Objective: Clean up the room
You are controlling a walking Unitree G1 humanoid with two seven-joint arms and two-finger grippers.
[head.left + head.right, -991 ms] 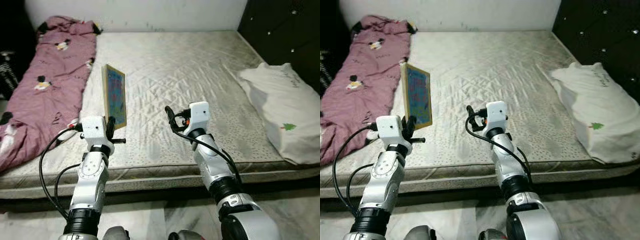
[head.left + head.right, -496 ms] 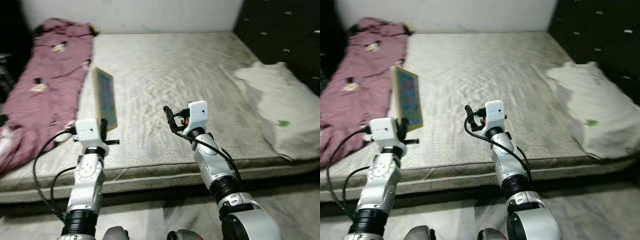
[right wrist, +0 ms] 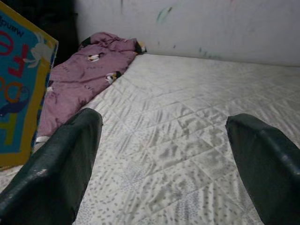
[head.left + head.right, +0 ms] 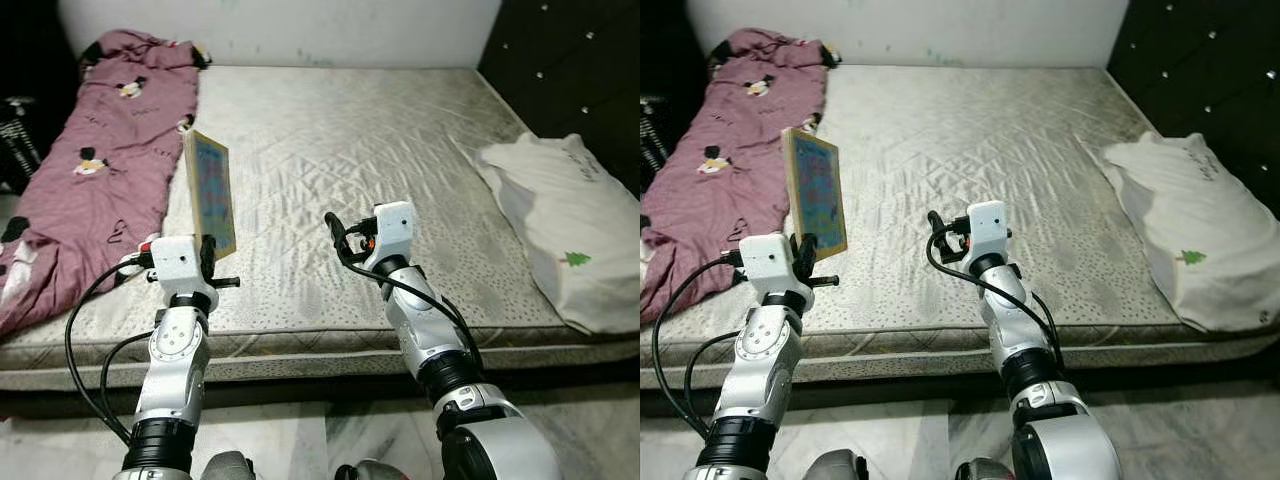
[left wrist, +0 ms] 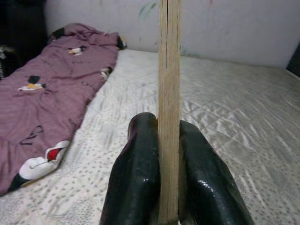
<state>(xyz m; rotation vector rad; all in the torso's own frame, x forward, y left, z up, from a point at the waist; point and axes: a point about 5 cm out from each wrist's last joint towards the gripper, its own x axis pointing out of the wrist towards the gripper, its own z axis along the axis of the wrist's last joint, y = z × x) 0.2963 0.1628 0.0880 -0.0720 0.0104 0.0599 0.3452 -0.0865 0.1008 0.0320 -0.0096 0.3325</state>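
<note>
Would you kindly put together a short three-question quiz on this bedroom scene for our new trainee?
1. True or false: the left gripper is shut on the edge of the board, holding it upright above the mattress.
2. Which item lies along the robot's left side of the mattress? A) white pillow B) purple blanket C) laptop
3. Fill in: the right gripper hovers over the mattress with its fingers ____.

Key
1. True.
2. B, the purple blanket; the white pillow lies on the right.
3. Open, holding nothing.
</note>
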